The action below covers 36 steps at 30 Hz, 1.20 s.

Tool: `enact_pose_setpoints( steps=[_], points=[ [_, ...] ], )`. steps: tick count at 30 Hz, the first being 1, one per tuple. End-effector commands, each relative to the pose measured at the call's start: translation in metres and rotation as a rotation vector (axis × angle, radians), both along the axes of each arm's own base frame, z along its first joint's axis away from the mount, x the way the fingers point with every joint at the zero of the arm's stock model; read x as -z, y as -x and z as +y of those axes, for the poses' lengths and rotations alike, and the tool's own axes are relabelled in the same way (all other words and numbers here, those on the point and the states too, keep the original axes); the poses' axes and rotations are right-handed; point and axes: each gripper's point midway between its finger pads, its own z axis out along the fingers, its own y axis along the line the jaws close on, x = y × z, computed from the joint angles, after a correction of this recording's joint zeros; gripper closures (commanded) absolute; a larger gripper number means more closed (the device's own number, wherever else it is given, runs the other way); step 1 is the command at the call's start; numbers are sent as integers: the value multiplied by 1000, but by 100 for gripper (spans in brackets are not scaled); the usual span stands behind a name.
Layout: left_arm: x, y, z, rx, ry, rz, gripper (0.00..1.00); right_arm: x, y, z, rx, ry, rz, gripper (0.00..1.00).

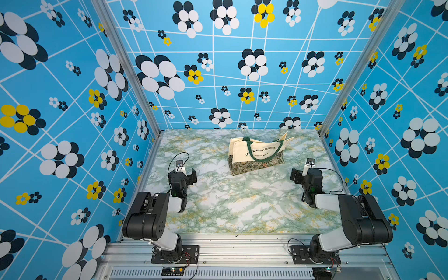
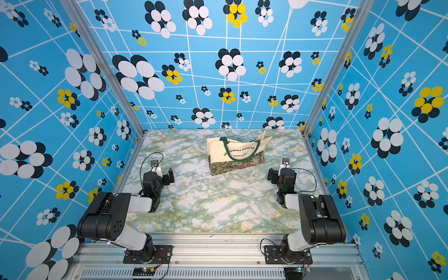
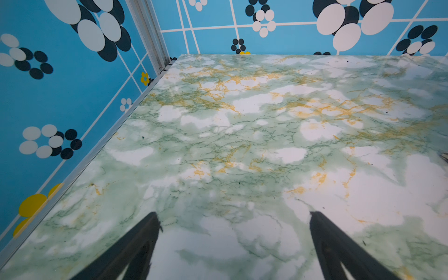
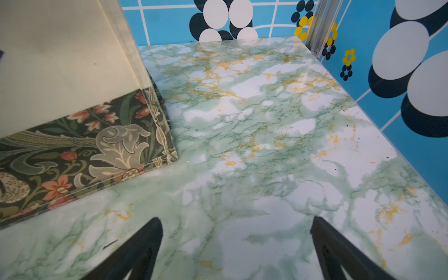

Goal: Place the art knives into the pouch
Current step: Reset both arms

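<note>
Right wrist view: pouch (image 4: 60, 72), cream canvas over leafy band, standing near right pincer (image 4: 236, 223); jaws spread wide, empty. Left pincer (image 3: 232, 218): spread likewise, holding nothing, over desk (image 3: 242, 121). Both top views: pouch at 12 o'clock of desk centre. Art knife: unseen in every view. Recommended: locate knife first, grip its handle, enter pouch mouth from above.
</note>
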Motion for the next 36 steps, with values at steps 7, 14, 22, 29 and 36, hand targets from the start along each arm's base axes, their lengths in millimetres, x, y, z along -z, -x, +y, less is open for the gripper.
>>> enact_pose_setpoints(
  steps=[7, 14, 22, 29, 36],
  points=[
    [-11, -6, -2, 8, 11, -37, 0, -9, -5, 4, -36, 1, -33, 1],
    [-11, -6, -2, 9, 11, -37, 0, -8, -5, 5, -37, 0, -30, 1],
    [-10, -6, -2, 7, 10, -37, 1, -7, -4, 5, -37, 0, -28, 1],
    [-10, -6, -2, 9, 11, -36, 0, -7, -4, 4, -36, 2, -28, 1],
    [-10, -6, -2, 9, 11, -36, 1, -7, -4, 5, -38, 0, -28, 1]
  ],
)
